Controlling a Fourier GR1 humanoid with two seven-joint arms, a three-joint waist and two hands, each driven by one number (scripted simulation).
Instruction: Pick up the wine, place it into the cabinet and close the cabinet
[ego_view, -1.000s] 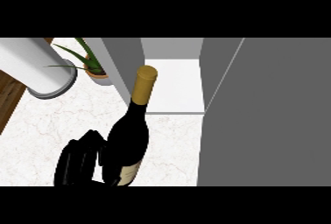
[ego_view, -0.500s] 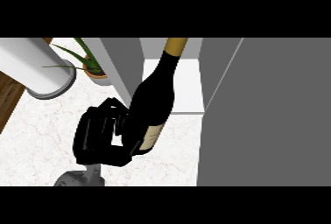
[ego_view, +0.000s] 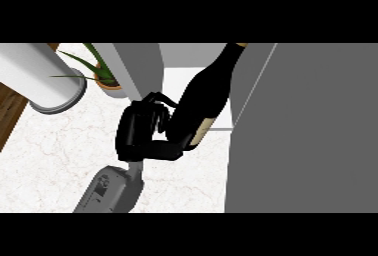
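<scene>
One step of three done, wine (ego_view: 203, 97) gripped in left hand (ego_view: 140, 132) fingers (ego_view: 159, 97) at the cabinet (ego_view: 295, 125) mouth (yet to place and shut).

The left hand (ego_view: 140, 136) is curled round the lower body of the bottle (ego_view: 205, 92). The bottle is tilted, with its neck toward the open cabinet (ego_view: 140, 65).

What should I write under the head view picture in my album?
Left hand holds the wine at the open cabinet, beside a plant.
</scene>
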